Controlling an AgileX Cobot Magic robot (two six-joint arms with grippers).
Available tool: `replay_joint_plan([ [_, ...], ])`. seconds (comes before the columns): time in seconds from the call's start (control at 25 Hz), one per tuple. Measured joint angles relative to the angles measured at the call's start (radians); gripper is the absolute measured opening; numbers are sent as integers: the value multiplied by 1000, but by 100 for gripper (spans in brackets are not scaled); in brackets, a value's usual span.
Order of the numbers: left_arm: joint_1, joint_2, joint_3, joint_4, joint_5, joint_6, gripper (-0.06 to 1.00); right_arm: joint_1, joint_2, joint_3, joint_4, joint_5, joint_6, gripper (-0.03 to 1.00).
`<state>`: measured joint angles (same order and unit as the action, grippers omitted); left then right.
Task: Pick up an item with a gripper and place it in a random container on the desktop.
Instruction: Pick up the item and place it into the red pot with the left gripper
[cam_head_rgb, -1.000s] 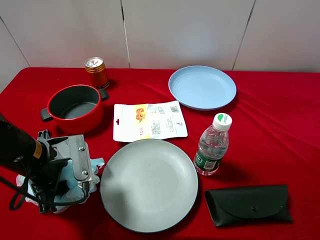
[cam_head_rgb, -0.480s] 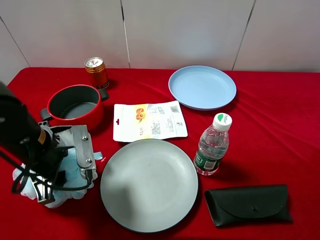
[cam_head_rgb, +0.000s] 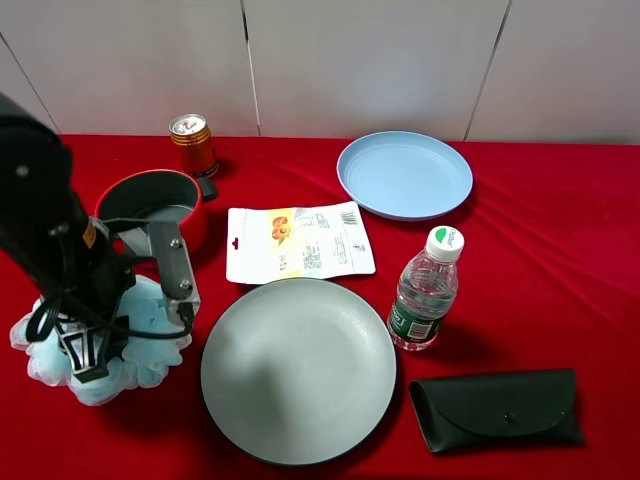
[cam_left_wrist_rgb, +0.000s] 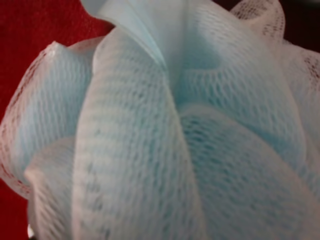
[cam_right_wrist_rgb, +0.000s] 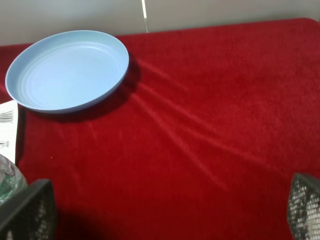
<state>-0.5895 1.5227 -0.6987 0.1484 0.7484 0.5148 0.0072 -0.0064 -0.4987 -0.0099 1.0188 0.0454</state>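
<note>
Black left arm angled steeply down over front-left of red-cloth desktop (cam_head_rgb: 560, 200). Left gripper (cam_head_rgb: 135, 335), grey bracket fingers, pinching fluffy light-blue mesh bath pouf (cam_head_rgb: 150, 355). Mesh fills left wrist view (cam_left_wrist_rgb: 165, 140). Pouf sits just in front of small round red pot (cam_head_rgb: 197, 222), just beside round grey plate (cam_head_rgb: 300, 370). Right gripper (cam_right_wrist_rgb: 165, 215) spread wide over bare cloth, well away from round light-blue plate (cam_right_wrist_rgb: 65, 70).

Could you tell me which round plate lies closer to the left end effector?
The grey round plate, right beside the left end effector gripping the light-blue mesh bath pouf; the light-blue round plate sits far back.
</note>
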Motion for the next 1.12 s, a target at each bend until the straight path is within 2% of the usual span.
replay_joint_plan([
  [0.32, 0, 0, -124, -40, 162, 0, 49, 0, 0, 0, 0, 0, 0, 69],
  [0.64, 0, 0, -276, -43, 325, -24, 48, 0, 0, 0, 0, 0, 0, 69],
  [1.12, 0, 0, -489, -21, 401, -118, 46, 0, 0, 0, 0, 0, 0, 69],
])
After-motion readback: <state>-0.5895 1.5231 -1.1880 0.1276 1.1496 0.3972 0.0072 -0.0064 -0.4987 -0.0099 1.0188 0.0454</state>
